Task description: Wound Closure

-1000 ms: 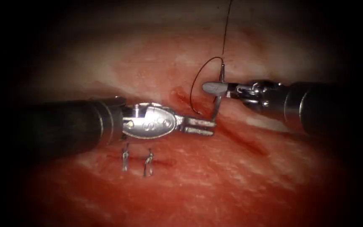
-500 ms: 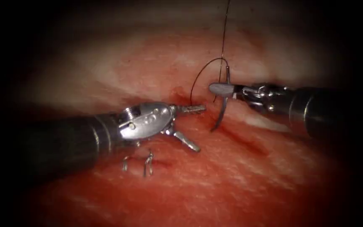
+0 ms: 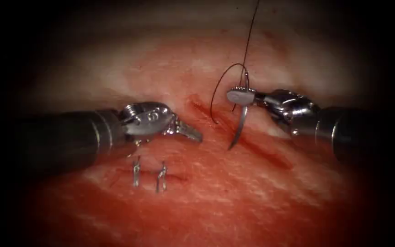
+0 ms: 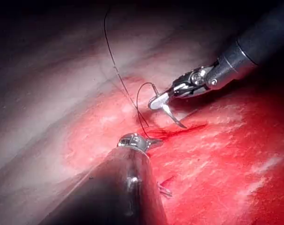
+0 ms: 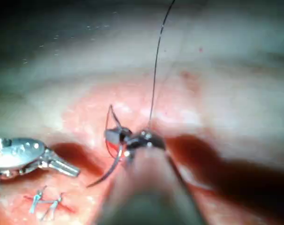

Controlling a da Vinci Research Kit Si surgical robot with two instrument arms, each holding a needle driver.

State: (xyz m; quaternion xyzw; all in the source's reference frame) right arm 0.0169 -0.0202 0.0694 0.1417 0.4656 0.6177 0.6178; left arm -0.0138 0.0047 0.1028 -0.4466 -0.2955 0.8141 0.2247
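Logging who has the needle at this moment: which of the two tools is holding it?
The right tool, its jaws shut on the needle near the thread end, the tip hanging free over the cut. The left tool holds nothing.

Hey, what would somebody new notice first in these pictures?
Probably the curved needle, held near its thread end in the right tool, its point hanging free over the cut in the tissue. Dark thread loops beside it. Left of the cut, the left tool holds nothing, above two finished stitches.
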